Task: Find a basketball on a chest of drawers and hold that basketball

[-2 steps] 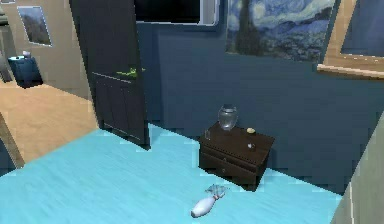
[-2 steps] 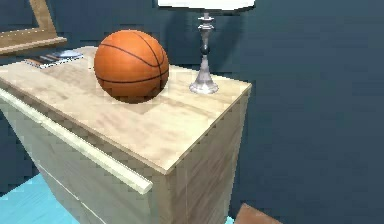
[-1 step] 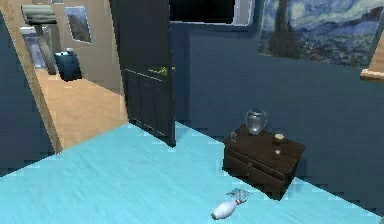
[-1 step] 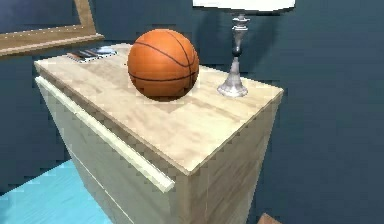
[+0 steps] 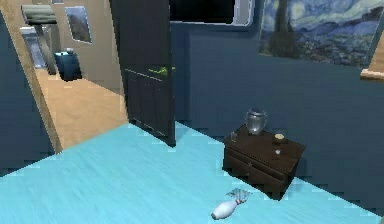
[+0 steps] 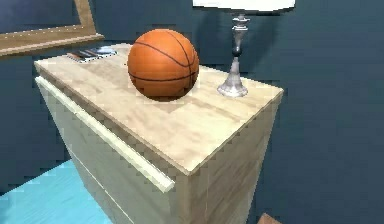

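Observation:
An orange basketball (image 6: 163, 63) with black seams rests on the flat top of a light wooden chest of drawers (image 6: 150, 140) in the arm side view. It sits toward the back of the top, just left of a silver lamp base (image 6: 234, 72).
A flat dark item (image 6: 92, 54) lies at the chest's far left corner, under a wood-framed picture (image 6: 40, 25). In the forward view a dark nightstand (image 5: 263, 160) carries a glass vase (image 5: 257, 122). A white bowling pin (image 5: 229, 204) lies on the turquoise floor. A dark door (image 5: 145, 65) stands ajar onto a hallway.

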{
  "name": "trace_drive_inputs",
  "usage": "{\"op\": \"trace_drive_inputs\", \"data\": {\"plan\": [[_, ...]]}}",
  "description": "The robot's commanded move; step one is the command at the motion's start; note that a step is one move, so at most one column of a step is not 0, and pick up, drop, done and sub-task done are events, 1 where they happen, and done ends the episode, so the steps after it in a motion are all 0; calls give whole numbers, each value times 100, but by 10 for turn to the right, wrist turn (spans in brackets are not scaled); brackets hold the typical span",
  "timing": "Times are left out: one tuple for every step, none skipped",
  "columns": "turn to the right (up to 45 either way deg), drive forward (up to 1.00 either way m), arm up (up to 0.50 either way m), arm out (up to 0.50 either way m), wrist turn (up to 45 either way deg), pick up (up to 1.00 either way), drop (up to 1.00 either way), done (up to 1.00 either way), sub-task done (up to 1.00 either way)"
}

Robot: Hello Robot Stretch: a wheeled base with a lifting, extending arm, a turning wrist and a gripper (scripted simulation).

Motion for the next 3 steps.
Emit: {"op": "trace_drive_inputs", "data": {"plan": [[0,0,38,0,0,0,0,0,0],[0,0,0,26,0,0,0,0,0],[0,0,0,0,450,0,0,0,0]]}}
